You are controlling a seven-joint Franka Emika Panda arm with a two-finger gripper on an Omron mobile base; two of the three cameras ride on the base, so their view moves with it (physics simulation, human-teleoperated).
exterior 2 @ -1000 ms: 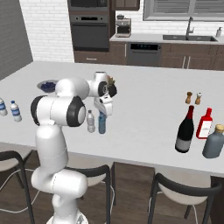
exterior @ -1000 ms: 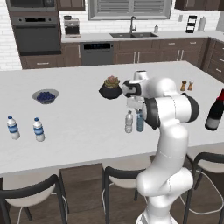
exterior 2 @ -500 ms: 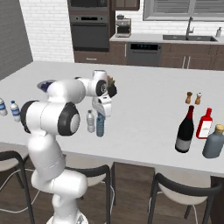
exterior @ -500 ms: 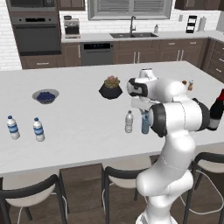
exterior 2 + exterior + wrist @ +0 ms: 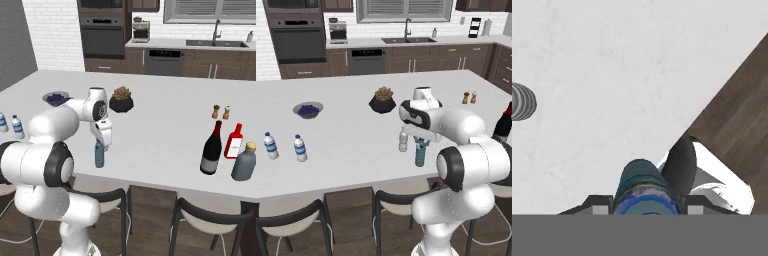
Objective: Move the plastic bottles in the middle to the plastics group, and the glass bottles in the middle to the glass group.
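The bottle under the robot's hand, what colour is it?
Teal-blue bottle, clearest in the right base view, below the gripper.

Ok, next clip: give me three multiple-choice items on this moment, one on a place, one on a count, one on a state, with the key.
1. Where does the dark wine bottle stand?
A. beside the red bottle and the grey bottle
B. next to the bowl of blueberries
C. between the two labelled water bottles

2. How many blue-labelled water bottles stand at the counter's left end?
A. one
B. two
C. four

3. What is the gripper doing?
A. hanging open over the plant
B. straddling the teal bottle
C. lifting the clear bottle

Key: 1 A, the right base view shows the three close together. 2 B, the left base view shows a pair. 3 B, the hand view shows the bottle top between the fingers; whether they press it is unclear.
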